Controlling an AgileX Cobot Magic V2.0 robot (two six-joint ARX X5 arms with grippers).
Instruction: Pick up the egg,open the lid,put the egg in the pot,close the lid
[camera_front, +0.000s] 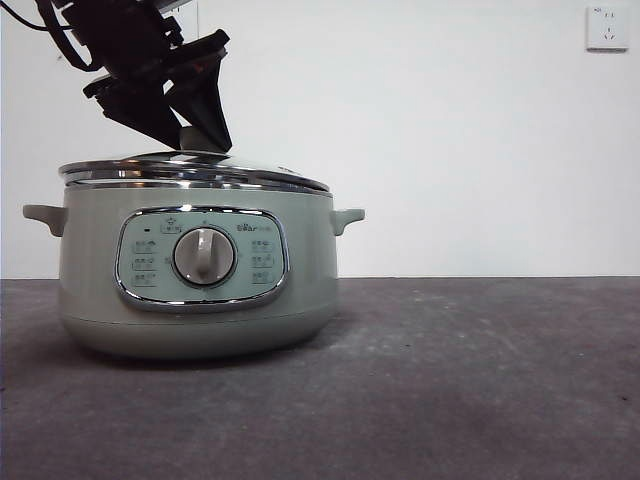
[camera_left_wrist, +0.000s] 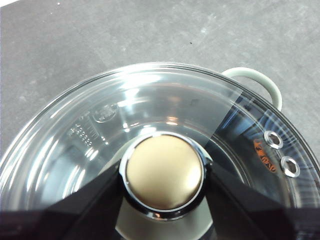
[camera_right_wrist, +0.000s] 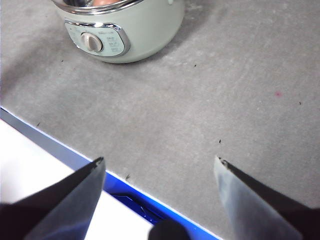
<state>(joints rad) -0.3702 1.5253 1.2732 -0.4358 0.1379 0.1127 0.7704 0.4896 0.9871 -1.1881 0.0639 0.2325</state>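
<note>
The pale green pot (camera_front: 300, 270) stands on the grey table, with its dial facing the front camera. The glass lid (camera_front: 200, 165) lies on it, slightly tilted. My left gripper (camera_front: 195, 135) comes from above and is shut on the lid's knob (camera_left_wrist: 164, 170), one jaw on each side. My right gripper (camera_right_wrist: 160, 165) is open and empty, high over the table's near edge and well away from the pot (camera_right_wrist: 145, 30). A small reddish-brown patch (camera_right_wrist: 102, 2) shows inside the pot's rim; it may be the egg. The egg shows nowhere else.
One side handle (camera_left_wrist: 260, 80) of the pot sticks out past the lid. A white wall with a socket (camera_front: 607, 27) stands behind the table. The table's blue front edge (camera_right_wrist: 125, 192) lies under my right gripper.
</note>
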